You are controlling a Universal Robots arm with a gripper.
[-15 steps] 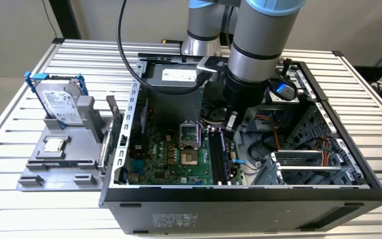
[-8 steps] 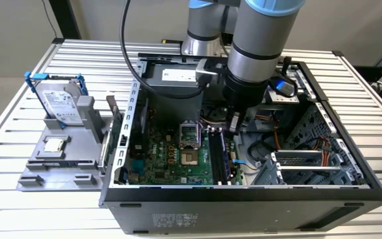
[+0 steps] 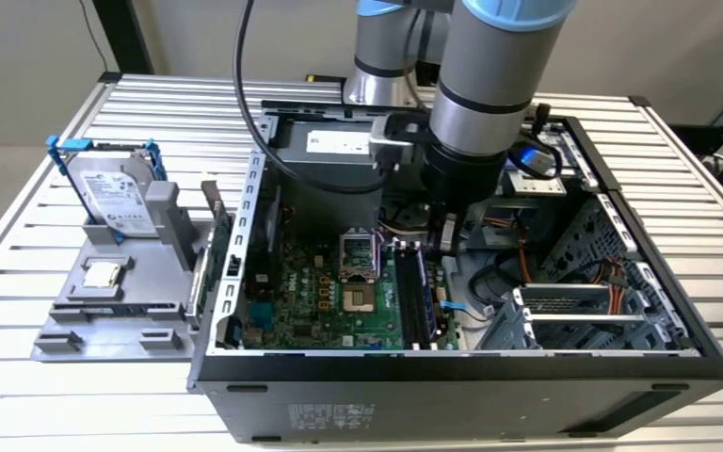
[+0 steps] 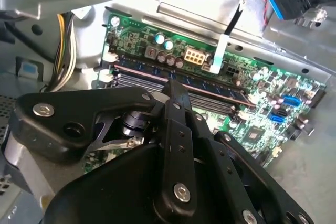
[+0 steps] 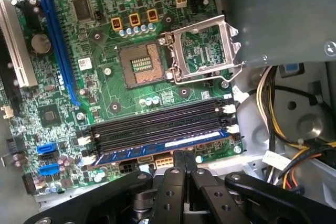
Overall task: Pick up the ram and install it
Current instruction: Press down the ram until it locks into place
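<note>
The ram is a long dark-blue stick that sits edge-up in the outermost of the black motherboard slots; in the second wrist view the ram runs just past my fingertips. My gripper is shut, its two black fingers pressed together, with the tips a little above the ram's top edge near its middle. In the exterior view the gripper reaches down inside the open computer case, above the slots with the ram.
An open processor socket lies beside the slots. Yellow and black cables and the metal drive cage crowd the case. Outside it, a silver hard drive in a blue frame stands on a grey fixture.
</note>
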